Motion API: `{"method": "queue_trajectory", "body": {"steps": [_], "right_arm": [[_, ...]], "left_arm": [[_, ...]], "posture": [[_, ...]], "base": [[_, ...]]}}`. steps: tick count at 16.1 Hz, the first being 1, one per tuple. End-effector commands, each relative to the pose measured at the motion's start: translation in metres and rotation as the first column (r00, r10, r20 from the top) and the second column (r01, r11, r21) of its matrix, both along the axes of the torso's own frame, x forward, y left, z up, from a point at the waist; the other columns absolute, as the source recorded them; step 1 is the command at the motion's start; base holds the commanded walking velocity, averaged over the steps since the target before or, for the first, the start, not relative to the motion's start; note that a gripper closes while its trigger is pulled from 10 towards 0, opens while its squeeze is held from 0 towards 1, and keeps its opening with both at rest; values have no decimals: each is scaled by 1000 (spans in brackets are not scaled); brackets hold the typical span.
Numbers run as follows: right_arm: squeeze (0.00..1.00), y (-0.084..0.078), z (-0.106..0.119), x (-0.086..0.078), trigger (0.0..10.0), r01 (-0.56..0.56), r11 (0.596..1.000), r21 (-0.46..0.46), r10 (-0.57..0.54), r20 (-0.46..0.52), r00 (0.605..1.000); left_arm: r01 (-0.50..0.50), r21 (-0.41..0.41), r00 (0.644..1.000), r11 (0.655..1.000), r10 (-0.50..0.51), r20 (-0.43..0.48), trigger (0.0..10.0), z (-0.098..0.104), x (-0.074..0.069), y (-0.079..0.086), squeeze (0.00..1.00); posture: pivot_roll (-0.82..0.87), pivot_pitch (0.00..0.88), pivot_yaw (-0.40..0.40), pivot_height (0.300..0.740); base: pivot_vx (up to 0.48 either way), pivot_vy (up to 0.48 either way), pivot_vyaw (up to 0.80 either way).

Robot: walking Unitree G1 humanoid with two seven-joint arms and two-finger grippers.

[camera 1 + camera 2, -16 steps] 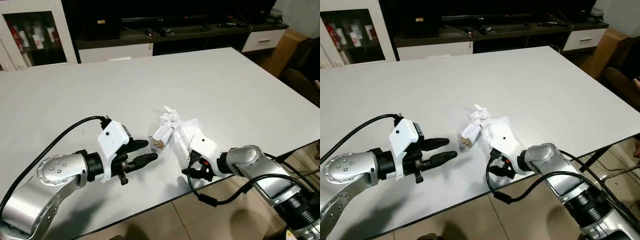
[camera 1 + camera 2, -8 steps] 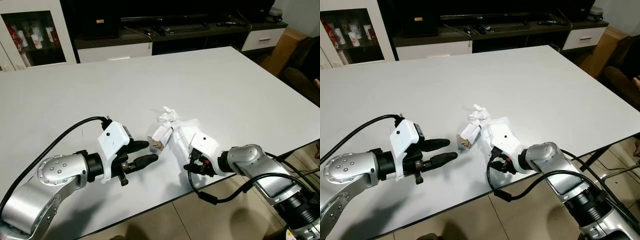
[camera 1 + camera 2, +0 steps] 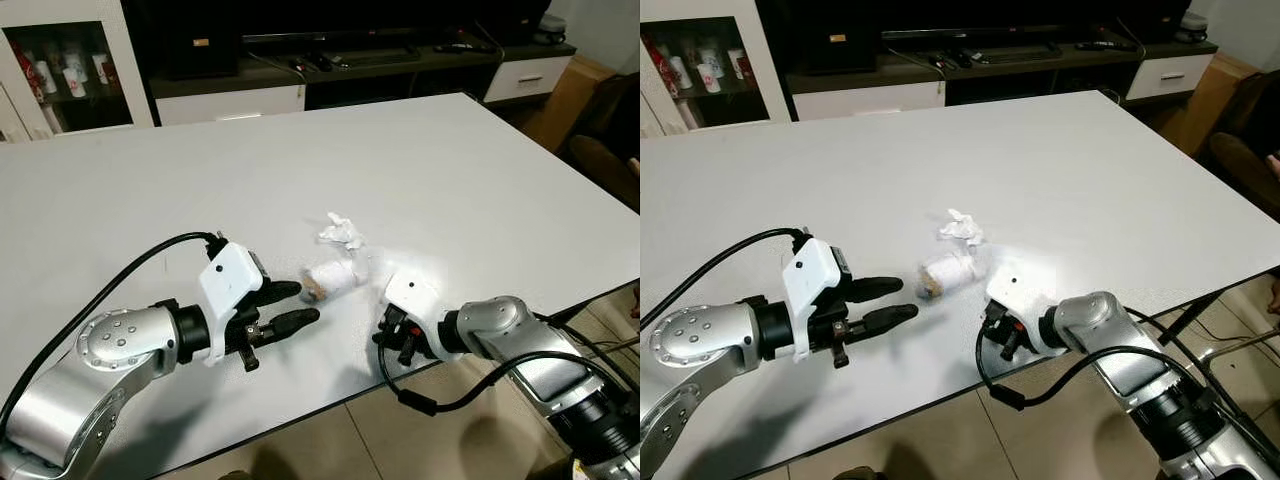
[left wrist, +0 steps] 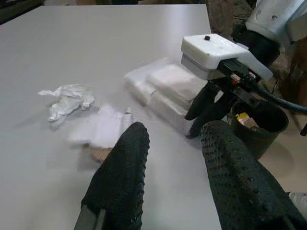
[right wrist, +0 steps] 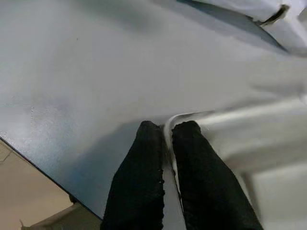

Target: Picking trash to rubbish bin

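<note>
I've got my left tool [image 3: 288,306] held above the white surface [image 3: 420,160] with its two black fingers spread apart, and just to its right sits the rolled white wrapper [image 3: 330,279], with a crumpled tissue [image 3: 340,232] a little farther back. My right tool [image 5: 165,139] is down at the near edge of the surface, right of the wrapper, its fingers pressed together on the thin edge of a clear plastic tray [image 4: 163,86]. From my left wrist I can see a dark bin [image 4: 261,125] on the floor beyond the surface edge.
</note>
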State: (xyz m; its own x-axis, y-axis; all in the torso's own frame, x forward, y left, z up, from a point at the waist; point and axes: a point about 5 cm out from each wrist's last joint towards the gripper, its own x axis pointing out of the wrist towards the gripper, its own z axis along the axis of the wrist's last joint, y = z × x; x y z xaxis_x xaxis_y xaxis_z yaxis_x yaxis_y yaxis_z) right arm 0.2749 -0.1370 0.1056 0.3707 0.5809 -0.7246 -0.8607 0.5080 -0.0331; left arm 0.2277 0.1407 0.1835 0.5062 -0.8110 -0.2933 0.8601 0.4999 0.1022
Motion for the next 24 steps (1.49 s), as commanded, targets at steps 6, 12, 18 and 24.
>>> {"method": "queue_trajectory", "body": {"steps": [6,12,18,24], "right_arm": [[0,-23,27,0,0,149,988,30,-152,111,982],[0,-33,63,15,10000,332,938,100,-345,375,861],[0,-27,48,1,10000,519,822,235,-564,468,681],[0,-31,65,3,10000,560,753,347,-646,556,523]], "left_arm": [[-20,-7,998,1000,20,53,10000,3,5,-3,0],[-267,-68,952,961,274,139,10000,7,31,5,0],[-370,-130,899,920,390,198,10000,-4,30,-3,0],[-404,-149,875,902,429,224,10000,-2,33,-1,0]], "posture": [[-7,0,-65,740],[-18,0,-59,740],[-22,13,-45,740],[-26,24,-39,740]], "base": [[0,0,0],[0,0,0],[0,0,-474],[0,0,-750]]}}
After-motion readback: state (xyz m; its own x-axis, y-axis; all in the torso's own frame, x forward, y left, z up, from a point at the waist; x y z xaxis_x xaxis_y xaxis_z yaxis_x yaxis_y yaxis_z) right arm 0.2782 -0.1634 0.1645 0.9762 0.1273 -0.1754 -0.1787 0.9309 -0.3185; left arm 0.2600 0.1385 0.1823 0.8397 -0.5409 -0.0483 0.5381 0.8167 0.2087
